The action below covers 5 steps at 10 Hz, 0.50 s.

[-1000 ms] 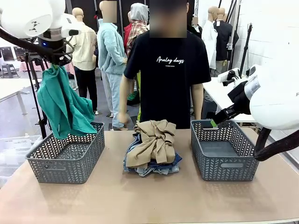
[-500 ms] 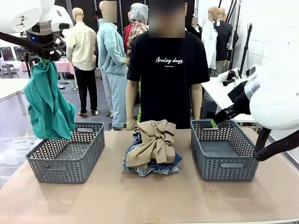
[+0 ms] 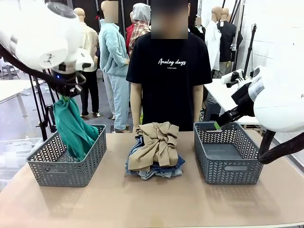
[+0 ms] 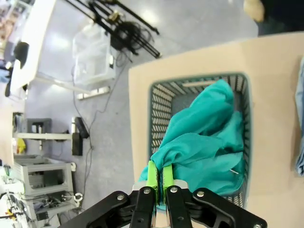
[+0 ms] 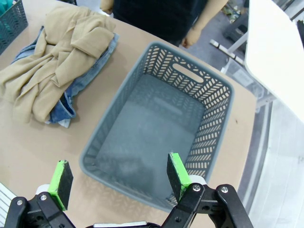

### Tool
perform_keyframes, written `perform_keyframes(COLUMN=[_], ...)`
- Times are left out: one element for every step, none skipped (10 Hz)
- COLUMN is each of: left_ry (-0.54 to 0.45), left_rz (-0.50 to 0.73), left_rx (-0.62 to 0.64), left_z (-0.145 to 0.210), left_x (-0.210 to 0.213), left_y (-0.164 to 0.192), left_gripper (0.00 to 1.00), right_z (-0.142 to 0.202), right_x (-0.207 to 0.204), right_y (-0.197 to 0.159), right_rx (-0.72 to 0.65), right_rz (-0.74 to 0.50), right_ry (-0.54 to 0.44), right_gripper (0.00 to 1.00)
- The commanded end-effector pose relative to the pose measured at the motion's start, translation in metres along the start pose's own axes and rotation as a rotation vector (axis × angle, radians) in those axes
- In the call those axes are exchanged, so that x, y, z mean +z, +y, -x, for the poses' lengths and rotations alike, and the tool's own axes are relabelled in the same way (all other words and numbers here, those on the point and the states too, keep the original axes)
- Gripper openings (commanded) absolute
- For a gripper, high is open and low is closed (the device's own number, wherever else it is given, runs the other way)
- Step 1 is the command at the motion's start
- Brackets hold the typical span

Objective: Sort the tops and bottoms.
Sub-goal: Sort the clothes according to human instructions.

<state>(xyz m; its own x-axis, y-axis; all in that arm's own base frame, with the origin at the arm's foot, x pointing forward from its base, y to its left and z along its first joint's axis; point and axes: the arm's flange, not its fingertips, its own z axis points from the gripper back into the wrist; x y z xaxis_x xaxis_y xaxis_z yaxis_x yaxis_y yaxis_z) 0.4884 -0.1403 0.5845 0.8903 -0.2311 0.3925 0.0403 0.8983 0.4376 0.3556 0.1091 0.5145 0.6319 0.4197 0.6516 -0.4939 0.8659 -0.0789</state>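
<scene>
Teal top (image 3: 73, 128) pinched in left pincer (image 4: 159, 167) — hanging into left basket (image 3: 66, 172), right pincer (image 5: 118, 179) spread, black T-shirt (image 3: 171, 88) reads "Analog days"

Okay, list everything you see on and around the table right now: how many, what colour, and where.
Table: one, light brown, in front of the robot.
Baskets: two, grey; left basket and right basket on the table.
Teal top: one, hanging into the left basket.
Tan shirt: one, on top of the middle pile.
Jeans: dark and pale blue, under the tan shirt; count unclear.
Person: one, black T-shirt, far side.
Left gripper: shut on the teal top.
Right gripper: open, above the right basket.
</scene>
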Motion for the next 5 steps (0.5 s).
perform_keyframes(left_ry=[-0.035, -0.035, -0.035, -0.035, -0.020], left_rz=[-0.003, -0.003, -0.003, -0.003, 0.001], left_rx=[0.016, 0.016, 0.016, 0.016, 0.012], left_z=[-0.0067, -0.0067, -0.0067, -0.0067, -0.0049], left_x=[0.0157, 0.0157, 0.0157, 0.0157, 0.0091], left_y=[0.0123, 0.0123, 0.0123, 0.0123, 0.0049], left_gripper=[0.00, 0.00, 0.00, 0.00, 0.00], right_z=[0.0003, 0.0003, 0.0003, 0.0003, 0.0003], right_x=[-0.0027, -0.0027, -0.0027, -0.0027, -0.0027], right_y=[-0.0010, -0.0010, -0.0010, -0.0010, -0.0010], right_rx=[-0.004, -0.004, -0.004, -0.004, -0.004], right_rz=[-0.012, -0.012, -0.012, -0.012, -0.012], right_ry=[-0.002, -0.002, -0.002, -0.002, -0.002], right_gripper=[1.00, 1.00, 1.00, 1.00, 1.00])
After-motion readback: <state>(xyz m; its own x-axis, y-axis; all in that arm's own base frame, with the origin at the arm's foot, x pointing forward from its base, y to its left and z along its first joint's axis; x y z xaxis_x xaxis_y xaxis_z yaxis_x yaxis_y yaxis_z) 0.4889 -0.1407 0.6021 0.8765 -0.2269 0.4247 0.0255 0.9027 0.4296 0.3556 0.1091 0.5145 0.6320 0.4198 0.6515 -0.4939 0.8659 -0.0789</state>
